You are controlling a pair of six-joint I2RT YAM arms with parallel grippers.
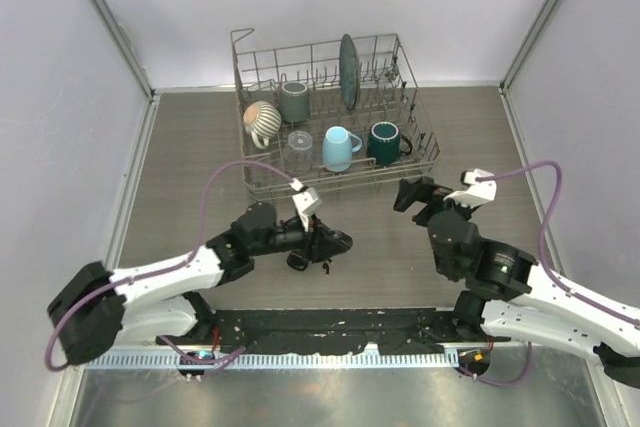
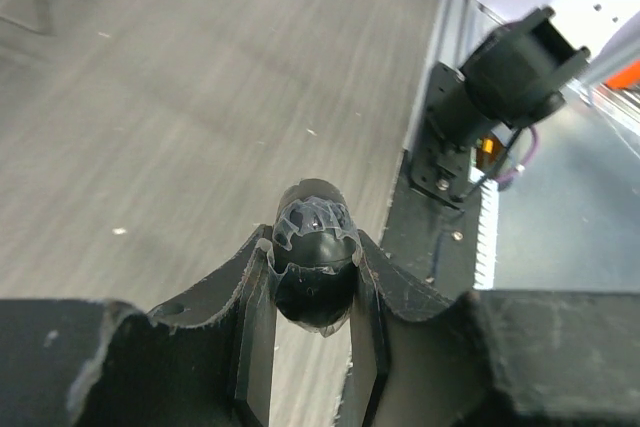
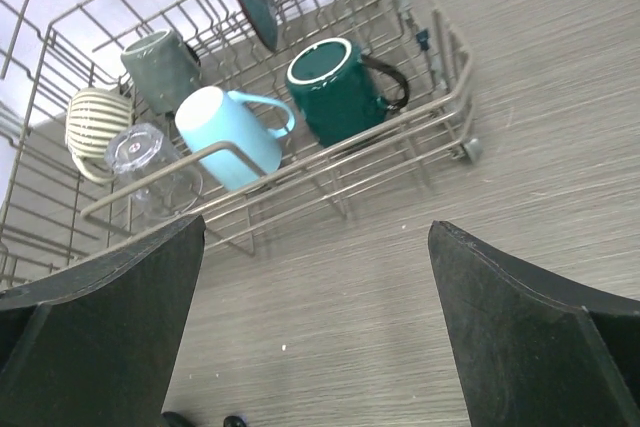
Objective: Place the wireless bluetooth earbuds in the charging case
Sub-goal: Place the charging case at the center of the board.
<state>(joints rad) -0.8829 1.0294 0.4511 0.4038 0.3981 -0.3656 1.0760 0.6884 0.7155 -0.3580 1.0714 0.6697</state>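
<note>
My left gripper [image 1: 338, 241] is shut on a small glossy black oval case [image 2: 312, 272] with a torn clear film on its top, held well above the table near its middle. In the top view a black rounded piece [image 1: 299, 262] and a tiny black bit [image 1: 325, 267] lie on the table right below that gripper; I cannot tell what they are. My right gripper [image 1: 410, 192] is open and empty over bare table in front of the rack. Two tiny black pieces [image 3: 176, 419] show at the bottom edge of the right wrist view, cut off; they may be earbuds.
A wire dish rack [image 1: 262, 187] stands at the back centre with a striped mug [image 1: 262, 121], a grey mug [image 1: 293, 100], a clear glass [image 1: 299, 145], a light blue mug [image 1: 339, 148], a dark green mug [image 1: 384, 142] and a plate [image 1: 348, 70]. Walls close both sides.
</note>
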